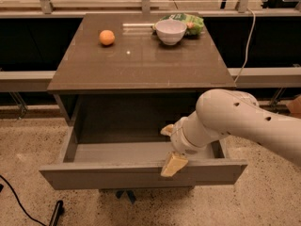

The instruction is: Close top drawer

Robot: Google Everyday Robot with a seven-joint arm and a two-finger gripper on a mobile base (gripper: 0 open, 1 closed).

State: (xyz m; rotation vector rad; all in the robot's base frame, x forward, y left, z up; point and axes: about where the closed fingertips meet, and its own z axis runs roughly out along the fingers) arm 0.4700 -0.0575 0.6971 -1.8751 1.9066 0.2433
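The top drawer (117,174) stands pulled well out from under the countertop (141,67), so I judge that none of the closing is done yet. My gripper (170,147) sits at the front panel, right of centre, jaws spread and holding nothing. One finger (174,165) hangs over the panel's top edge, possibly touching it. The whole inward push is left. An orange (107,37) and a white bowl (170,31) sit on top.

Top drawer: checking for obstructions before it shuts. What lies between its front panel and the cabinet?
In the camera view, only the gripper, open, just at the front panel; otherwise the floor of the top drawer is bare.
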